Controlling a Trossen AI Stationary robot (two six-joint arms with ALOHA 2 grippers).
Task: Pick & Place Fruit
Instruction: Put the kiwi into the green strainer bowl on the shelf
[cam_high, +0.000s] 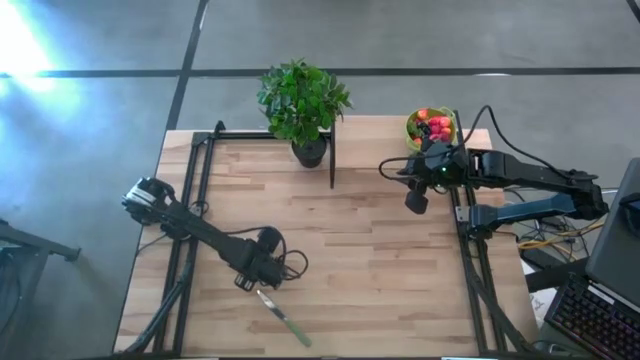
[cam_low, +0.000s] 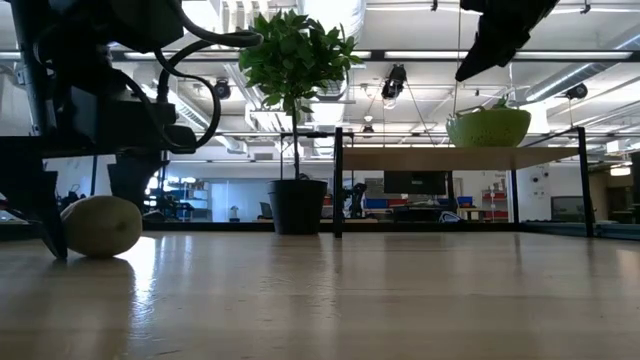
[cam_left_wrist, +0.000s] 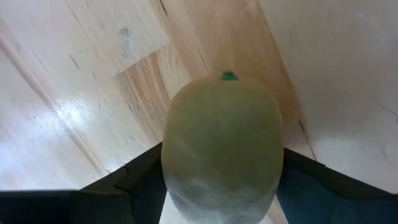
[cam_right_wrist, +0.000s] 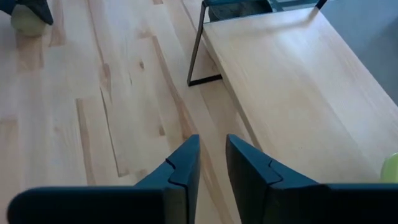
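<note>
The left gripper straddles a dull-green, egg-shaped toy kiwi lying on the pale wooden table, its jaws spread wide either side, flanking the fruit, apparently poised to pick it up. The kiwi's long axis runs straight out from between the jaws, its small green stem tip pointing away. The right gripper hovers beside the lime-green round bowl of fruit, jaws narrowly apart, holding nothing.

A dull-green, kiwi-like ball with a small green stem nub is seen resting on the wooden counter, framed between two dark jaws. Small red, orange and dark berries are heaped in a lime-green bowl on the raised shelf.
</note>
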